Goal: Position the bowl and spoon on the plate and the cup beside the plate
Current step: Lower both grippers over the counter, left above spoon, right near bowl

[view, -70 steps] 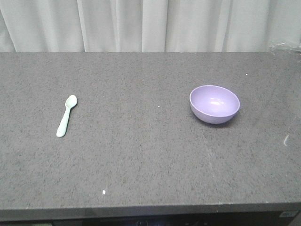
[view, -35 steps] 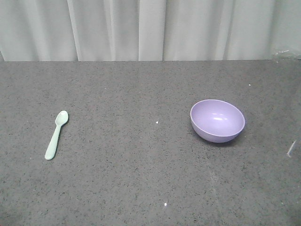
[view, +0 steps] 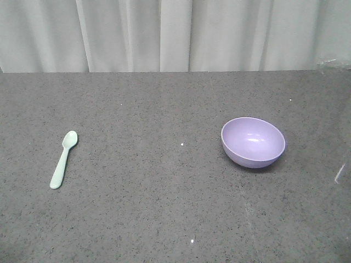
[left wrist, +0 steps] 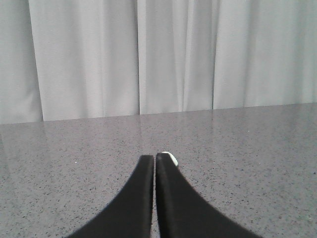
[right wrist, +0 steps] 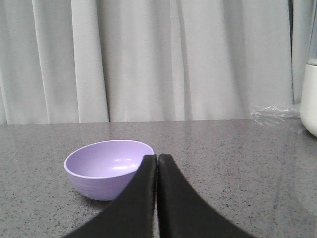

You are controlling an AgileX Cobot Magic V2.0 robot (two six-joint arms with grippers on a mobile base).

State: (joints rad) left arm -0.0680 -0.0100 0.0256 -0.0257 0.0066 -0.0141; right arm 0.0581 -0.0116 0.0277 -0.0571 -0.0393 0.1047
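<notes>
The lavender bowl (view: 253,142) stands upright on the grey counter, right of centre. The mint-green spoon (view: 63,160) lies flat at the left, its scoop pointing away from me. Neither gripper shows in the front view. In the left wrist view my left gripper (left wrist: 155,157) is shut and holds nothing; a pale sliver of the spoon (left wrist: 171,158) peeks out behind its right finger. My right gripper (right wrist: 157,157) is shut and empty, with the bowl (right wrist: 101,166) just beyond it to the left. The plate and the cup are out of view.
A white curtain (view: 175,33) hangs behind the speckled grey counter (view: 164,219). Crinkled clear plastic (right wrist: 271,111) lies at the back right, and a white container (right wrist: 309,96) stands at the right edge of the right wrist view.
The front view has shifted forward: the counter's front edge has left the frame, and the bowl and spoon sit lower in it. Neither has moved on the counter.
</notes>
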